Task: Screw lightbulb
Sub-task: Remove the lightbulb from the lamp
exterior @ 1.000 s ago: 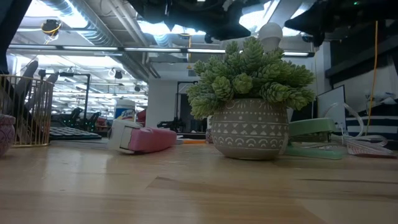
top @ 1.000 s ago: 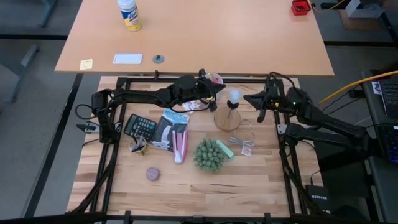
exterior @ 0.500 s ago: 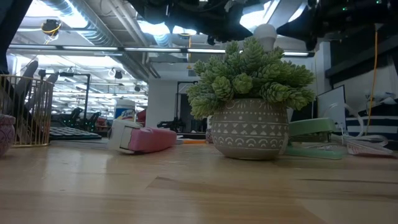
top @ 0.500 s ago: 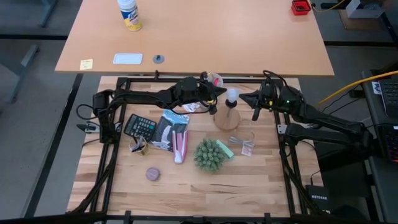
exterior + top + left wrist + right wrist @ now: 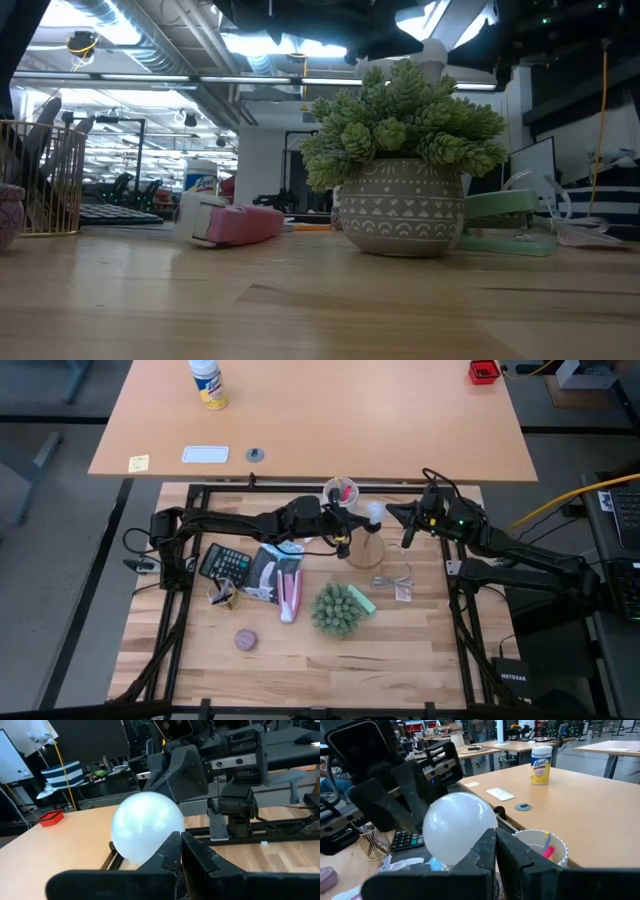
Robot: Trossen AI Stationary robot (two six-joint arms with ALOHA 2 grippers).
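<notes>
The white frosted lightbulb [image 5: 375, 512] stands upright on the socket of the round wooden disc [image 5: 365, 553] at the table's far middle. It also shows in the low view [image 5: 433, 55], above the plant. My left gripper [image 5: 346, 536] is just left of the bulb, with shut fingers [image 5: 179, 837] in front of the globe [image 5: 145, 827]. My right gripper [image 5: 405, 526] is just right of the bulb, with shut fingers [image 5: 495, 834] in front of the globe [image 5: 457, 827]. The bulb's screw base is hidden. My left gripper's shut fingertips [image 5: 170, 845] stand at the globe's lower side, coming level from the table's left; I cannot tell whether they touch it. My right gripper's shut fingertips [image 5: 487, 842] stand at the globe's lower side, coming from the table's right; I cannot tell whether they touch it.
A potted green plant [image 5: 335, 610] stands near the disc's front. A pink stapler [image 5: 290, 595], a calculator [image 5: 225, 563], a wire cup [image 5: 220, 593] and a brownish puck [image 5: 245, 640] lie to the left. A white cup [image 5: 340, 490] stands behind the bulb, and a clear packet [image 5: 400, 590] lies at the right.
My right gripper has moved toward the table's left, closer to the bulb. My left gripper has come a little toward the near edge, beside the bulb, uncovering the white cup behind it. The bulb stays upright on the disc.
</notes>
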